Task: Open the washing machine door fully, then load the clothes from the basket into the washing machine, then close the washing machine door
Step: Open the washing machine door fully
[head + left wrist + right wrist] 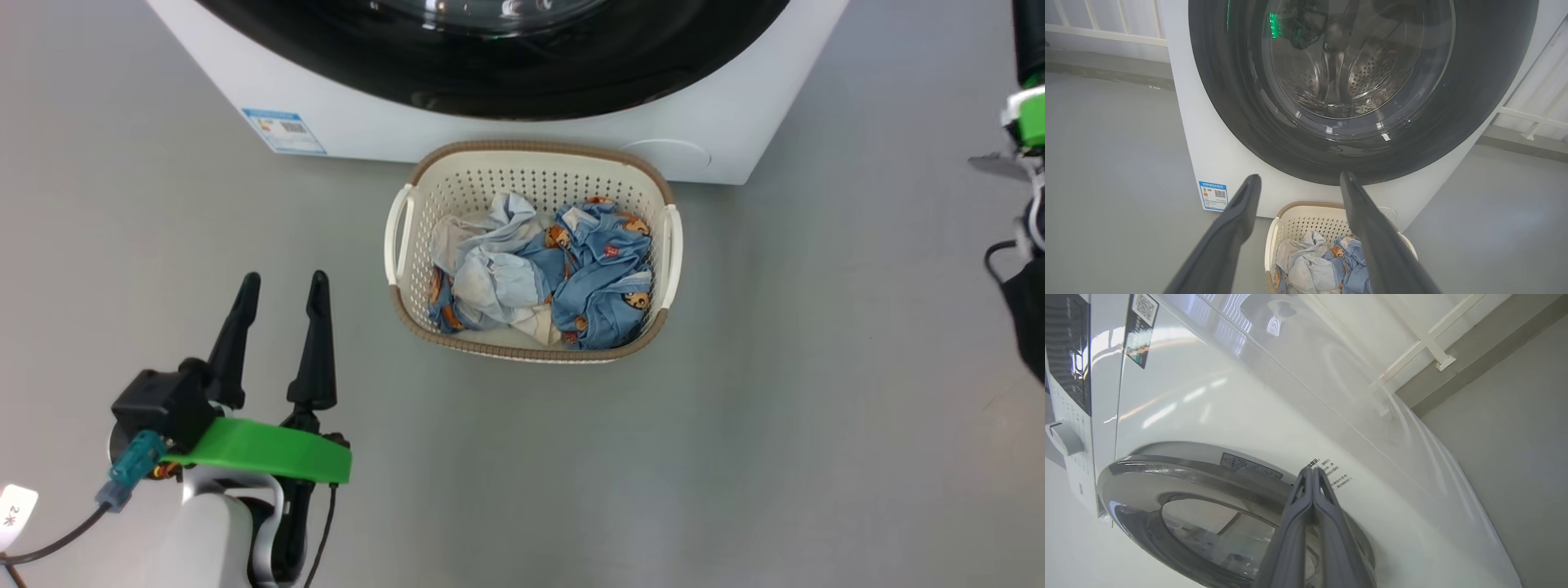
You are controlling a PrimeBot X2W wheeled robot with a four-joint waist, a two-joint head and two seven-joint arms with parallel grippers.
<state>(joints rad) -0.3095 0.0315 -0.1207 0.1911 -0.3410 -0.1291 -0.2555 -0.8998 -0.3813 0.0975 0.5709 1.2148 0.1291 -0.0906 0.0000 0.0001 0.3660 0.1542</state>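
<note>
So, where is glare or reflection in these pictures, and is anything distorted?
Left wrist view: the washing machine door mirrors green glints in its glass. Right wrist view: bright glare streaks on the washing machine, its edges bowed. Head view: even light, the clothes sharp.

Washing machine door [1241, 114] sits shut against washing machine [1208, 155], blocking access to drum. Basket [535, 150] stands just in front, below door, top open w/ clothes [600, 278] reachable from above. Bare floor [775, 392] gives passage L & R of basket.
</note>
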